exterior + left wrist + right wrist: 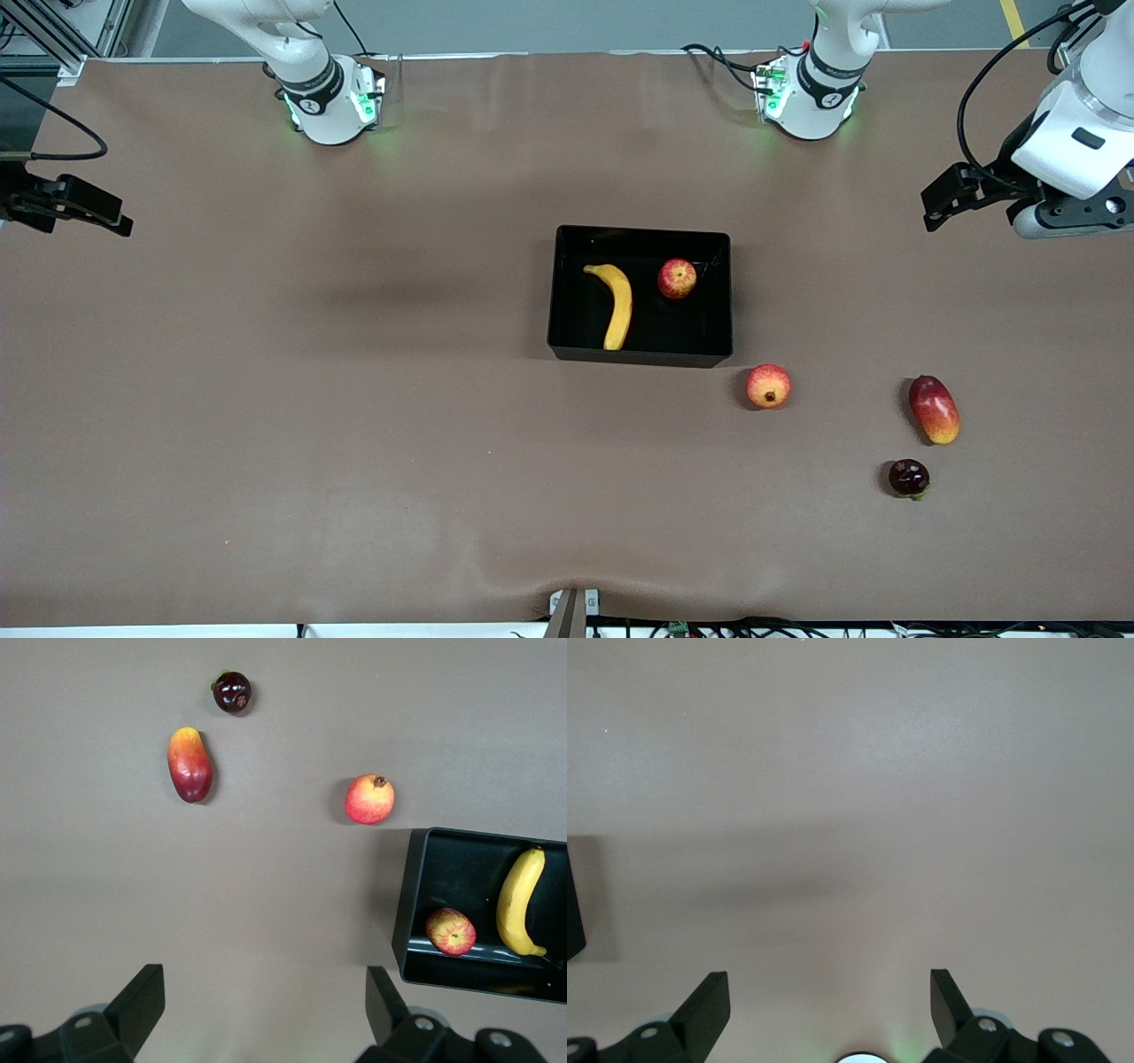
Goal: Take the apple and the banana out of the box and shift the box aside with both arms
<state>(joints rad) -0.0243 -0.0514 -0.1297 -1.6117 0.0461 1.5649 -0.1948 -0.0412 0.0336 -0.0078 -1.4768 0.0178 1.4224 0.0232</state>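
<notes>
The black box (638, 357) sits mid-table. In it lie the yellow banana (617, 306) and, beside it toward the left arm's end, the red-yellow apple (677, 278). The left wrist view shows the same box (409, 904), banana (519, 902) and apple (451, 931). My left gripper (948, 199) hangs open and empty over the table's left-arm end, its fingers wide apart (266, 1005) over bare table. My right gripper (80, 208) hovers open and empty at the right-arm end; between its fingers (830, 1005) only bare table shows, with a corner of the box (571, 912) at the view's edge.
A red-orange round fruit with a dark crown (768, 385) lies just outside the box's near corner. A red-yellow mango (934, 408) and a dark purple fruit (909, 478) lie toward the left arm's end, nearer the camera. The arm bases (332, 97) (806, 93) stand along the table's back edge.
</notes>
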